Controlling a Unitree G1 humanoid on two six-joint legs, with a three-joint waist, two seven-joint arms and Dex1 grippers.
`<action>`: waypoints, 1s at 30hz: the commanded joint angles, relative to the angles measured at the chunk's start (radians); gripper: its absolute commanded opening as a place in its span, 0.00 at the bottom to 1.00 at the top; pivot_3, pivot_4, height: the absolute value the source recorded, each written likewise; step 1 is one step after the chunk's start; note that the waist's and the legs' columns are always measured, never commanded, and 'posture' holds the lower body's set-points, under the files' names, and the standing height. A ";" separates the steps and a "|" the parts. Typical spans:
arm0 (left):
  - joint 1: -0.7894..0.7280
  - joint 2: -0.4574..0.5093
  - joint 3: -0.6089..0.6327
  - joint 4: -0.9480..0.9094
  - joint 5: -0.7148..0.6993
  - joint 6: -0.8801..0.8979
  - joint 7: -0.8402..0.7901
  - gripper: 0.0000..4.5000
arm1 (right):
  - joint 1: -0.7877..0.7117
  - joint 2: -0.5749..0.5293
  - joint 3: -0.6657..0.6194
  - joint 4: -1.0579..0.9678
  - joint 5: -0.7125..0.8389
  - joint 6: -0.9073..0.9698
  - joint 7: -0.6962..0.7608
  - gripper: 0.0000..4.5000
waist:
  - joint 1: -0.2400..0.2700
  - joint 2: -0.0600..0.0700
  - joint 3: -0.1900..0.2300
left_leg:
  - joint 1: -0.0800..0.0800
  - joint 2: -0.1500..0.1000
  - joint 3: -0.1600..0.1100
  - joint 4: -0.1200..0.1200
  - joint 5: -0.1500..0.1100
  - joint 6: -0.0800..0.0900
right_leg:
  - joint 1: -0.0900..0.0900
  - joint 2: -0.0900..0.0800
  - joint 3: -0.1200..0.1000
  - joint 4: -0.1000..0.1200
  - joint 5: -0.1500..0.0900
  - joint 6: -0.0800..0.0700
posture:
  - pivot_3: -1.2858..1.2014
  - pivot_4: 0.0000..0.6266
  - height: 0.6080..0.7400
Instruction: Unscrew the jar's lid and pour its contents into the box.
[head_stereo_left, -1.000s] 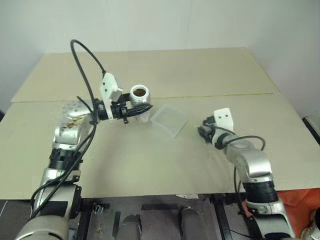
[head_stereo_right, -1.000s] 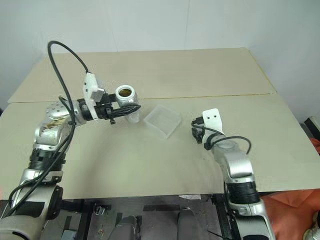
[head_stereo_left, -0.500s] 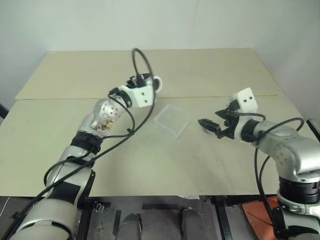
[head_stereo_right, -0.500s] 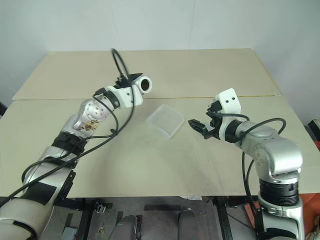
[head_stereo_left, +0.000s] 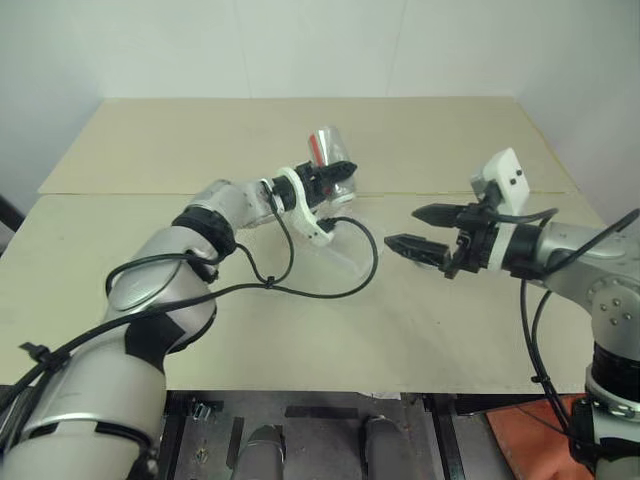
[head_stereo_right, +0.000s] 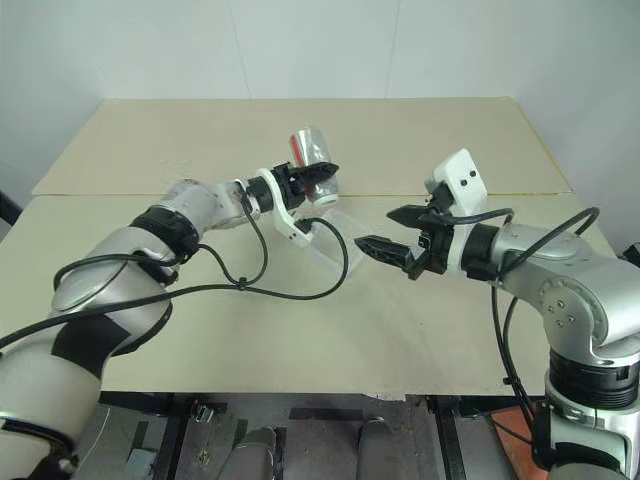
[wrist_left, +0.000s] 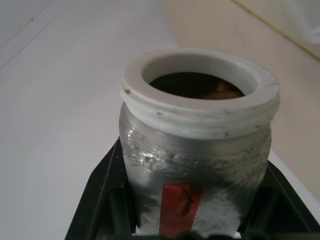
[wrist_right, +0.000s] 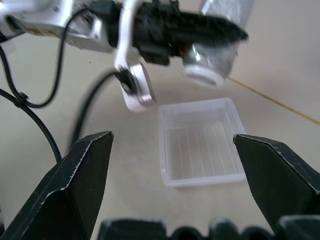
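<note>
Tipping the open jar (head_stereo_left: 328, 150) over the box (wrist_right: 201, 140), my left gripper (head_stereo_left: 340, 172) clamps it while my right gripper (head_stereo_left: 418, 228), now spread wide, has lifted clear, so pouring can begin.

A beige table (head_stereo_left: 150, 150) stands against a white wall (head_stereo_left: 300, 40).

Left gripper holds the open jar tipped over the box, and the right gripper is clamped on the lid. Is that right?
Not quite. The right gripper is open and holds nothing, as the right wrist view shows. The rest stands: the left gripper holds the open jar tipped over the box.
</note>
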 joint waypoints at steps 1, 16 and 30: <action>-0.067 -0.027 -0.031 0.027 0.027 0.048 0.045 0.43 | -0.009 0.006 -0.050 -0.054 0.047 0.009 -0.041 1.00 | 0.004 0.000 0.000 | -0.001 0.000 0.000 0.000 0.000 0.000 | 0.000 0.000 0.000 0.000 0.000 0.000 | 0.52 0.24 1.00; 0.028 0.025 0.299 0.036 -0.414 -0.120 -0.262 0.43 | 0.034 -0.009 -0.051 -0.093 0.084 -0.043 -0.091 1.00 | 0.010 0.000 0.000 | 0.000 0.000 0.000 0.000 0.002 -0.003 | 0.000 0.000 0.000 0.000 0.000 0.000 | 0.52 0.24 1.00; 0.432 -0.032 1.055 -0.523 -1.400 0.618 -1.086 0.43 | 0.055 -0.090 0.021 -0.016 -0.019 -0.228 0.038 1.00 | -0.025 0.000 0.000 | 0.001 0.000 -0.001 0.001 0.002 -0.003 | 0.002 -0.001 -0.001 0.002 0.000 0.000 | 0.52 0.24 1.00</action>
